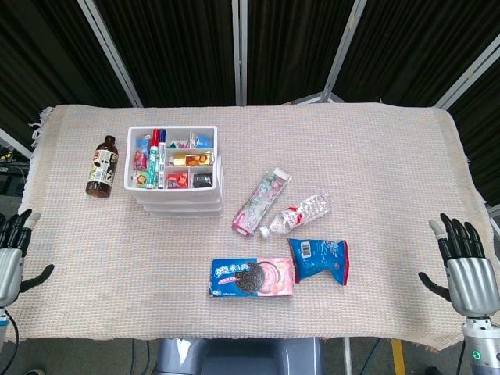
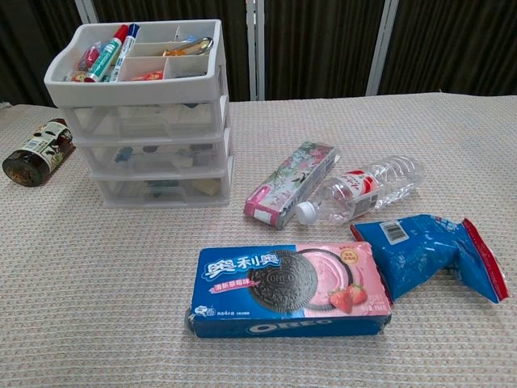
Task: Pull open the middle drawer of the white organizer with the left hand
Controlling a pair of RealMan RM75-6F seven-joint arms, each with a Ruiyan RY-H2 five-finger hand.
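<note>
The white organizer (image 1: 176, 181) (image 2: 149, 121) stands at the back left of the table, its top tray filled with pens and small items. Its three stacked drawers face the front and all sit pushed in; the middle drawer (image 2: 153, 153) shows small things through its clear front. My left hand (image 1: 11, 254) hovers at the table's front left edge, far from the organizer, fingers spread and holding nothing. My right hand (image 1: 465, 266) hangs at the front right edge, fingers likewise apart and empty. Neither hand appears in the chest view.
A brown bottle (image 1: 101, 166) (image 2: 36, 152) lies left of the organizer. To its right lie a floral box (image 1: 262, 201) (image 2: 292, 183) and a clear water bottle (image 1: 298, 213) (image 2: 365, 187). An Oreo box (image 1: 252, 277) (image 2: 289, 290) and a blue snack bag (image 1: 320, 258) (image 2: 432, 255) lie nearer the front.
</note>
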